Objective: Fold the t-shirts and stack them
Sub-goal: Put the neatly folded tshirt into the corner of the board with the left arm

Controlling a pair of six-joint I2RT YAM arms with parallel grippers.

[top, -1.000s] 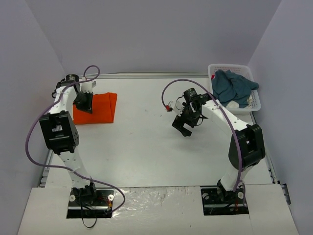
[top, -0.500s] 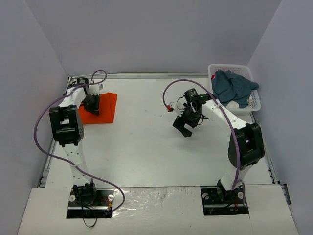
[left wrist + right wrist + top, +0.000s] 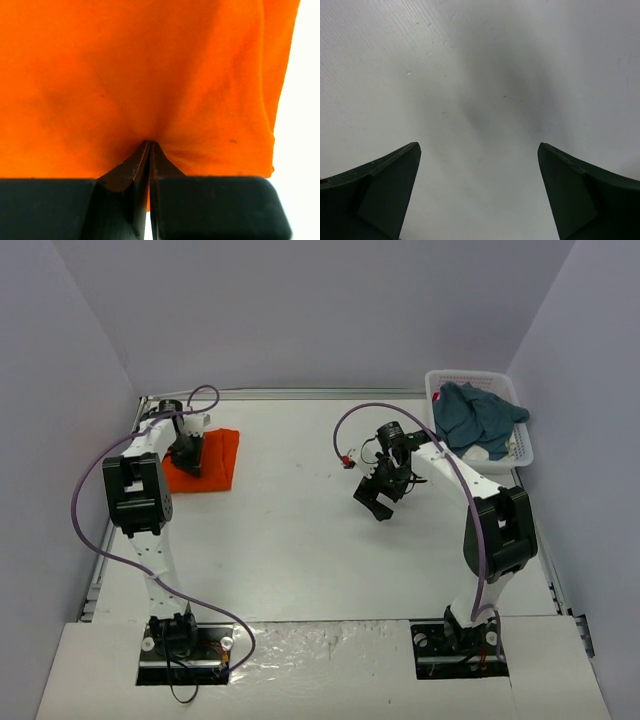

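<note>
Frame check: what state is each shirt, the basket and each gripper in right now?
orange t-shirt: folded, flat on the table, far left.
teal-blue t-shirt: unfolded, heaped in the basket.
basket: upright, far right corner.
left gripper: shut on the orange t-shirt.
right gripper: open, empty, above bare table.

White arms, black joints, looping purple cables

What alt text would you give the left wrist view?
The left gripper, shut, pinches a pucker of the orange shirt, with creases fanning out from its fingertips. The shirt fills nearly the whole frame; a strip of white table shows along the right edge.
</note>
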